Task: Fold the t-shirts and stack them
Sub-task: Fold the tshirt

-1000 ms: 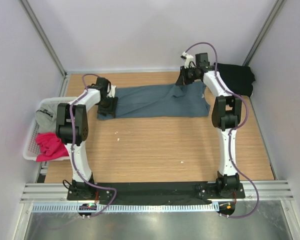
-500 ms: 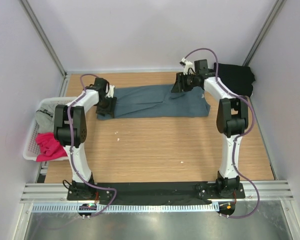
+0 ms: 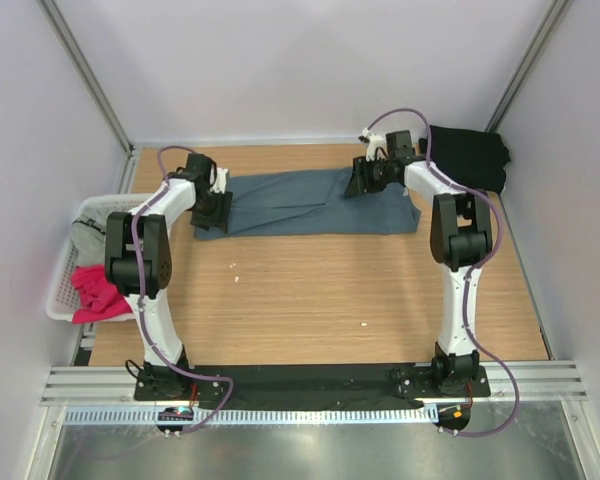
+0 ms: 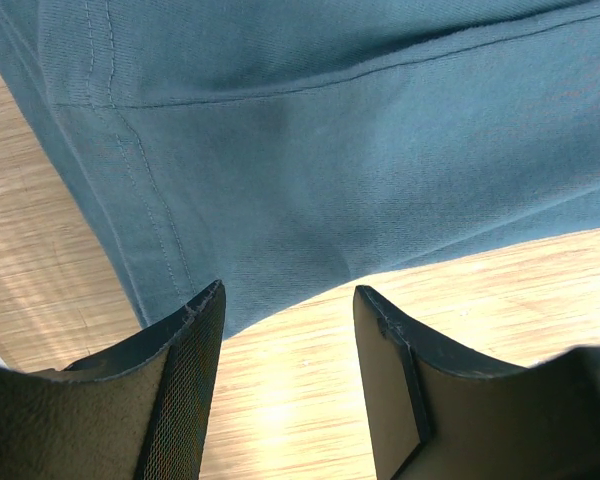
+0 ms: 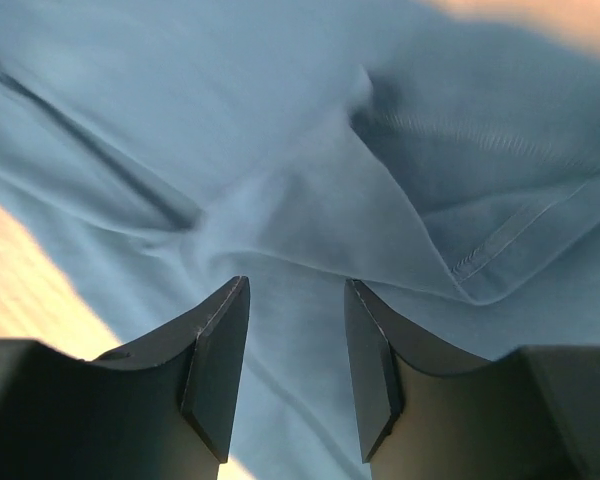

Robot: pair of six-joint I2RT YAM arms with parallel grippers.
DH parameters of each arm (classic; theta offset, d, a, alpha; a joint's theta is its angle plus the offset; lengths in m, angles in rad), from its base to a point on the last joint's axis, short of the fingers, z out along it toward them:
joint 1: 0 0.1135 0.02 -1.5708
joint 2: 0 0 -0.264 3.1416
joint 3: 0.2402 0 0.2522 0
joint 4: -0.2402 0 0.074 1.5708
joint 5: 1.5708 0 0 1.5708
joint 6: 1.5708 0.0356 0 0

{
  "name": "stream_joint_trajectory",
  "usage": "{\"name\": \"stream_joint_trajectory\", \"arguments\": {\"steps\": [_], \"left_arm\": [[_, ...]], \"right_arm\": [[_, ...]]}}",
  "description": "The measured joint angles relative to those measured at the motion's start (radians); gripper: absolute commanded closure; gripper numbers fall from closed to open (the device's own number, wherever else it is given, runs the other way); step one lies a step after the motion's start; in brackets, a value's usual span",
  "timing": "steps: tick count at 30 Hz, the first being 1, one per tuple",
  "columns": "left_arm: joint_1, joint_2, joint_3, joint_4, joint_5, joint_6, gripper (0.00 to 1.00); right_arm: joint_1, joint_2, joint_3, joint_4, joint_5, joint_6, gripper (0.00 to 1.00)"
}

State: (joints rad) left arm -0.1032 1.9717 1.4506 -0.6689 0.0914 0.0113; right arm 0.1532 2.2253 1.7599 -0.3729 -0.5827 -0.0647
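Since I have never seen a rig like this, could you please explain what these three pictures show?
These are two robot arms bolted to a wooden table, each ending in a two-finger gripper. The wide picture comes from a fixed camera above and behind them. The other two come from cameras on the wrists, looking past each arm's own fingers. A slate blue-grey t-shirt lies spread across the far part of the table. The left gripper is at its left end and the right gripper over its right part. Both are open and hold nothing. A black t-shirt sits in the far right corner. A white basket on the left holds a pink t-shirt and a light grey t-shirt.
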Motion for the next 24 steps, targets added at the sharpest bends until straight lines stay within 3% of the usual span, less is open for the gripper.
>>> {"name": "stream_joint_trajectory", "arguments": {"steps": [13, 24], "left_arm": [[0.000, 0.000, 0.000, 0.000, 0.000, 0.000, 0.45], [0.000, 0.005, 0.000, 0.000, -0.002, 0.000, 0.45]], "right_arm": [[-0.008, 0.093, 0.038, -0.010, 0.016, 0.011, 0.52], [-0.002, 0.304, 0.387, -0.039, 0.000, 0.051, 0.51]]}}
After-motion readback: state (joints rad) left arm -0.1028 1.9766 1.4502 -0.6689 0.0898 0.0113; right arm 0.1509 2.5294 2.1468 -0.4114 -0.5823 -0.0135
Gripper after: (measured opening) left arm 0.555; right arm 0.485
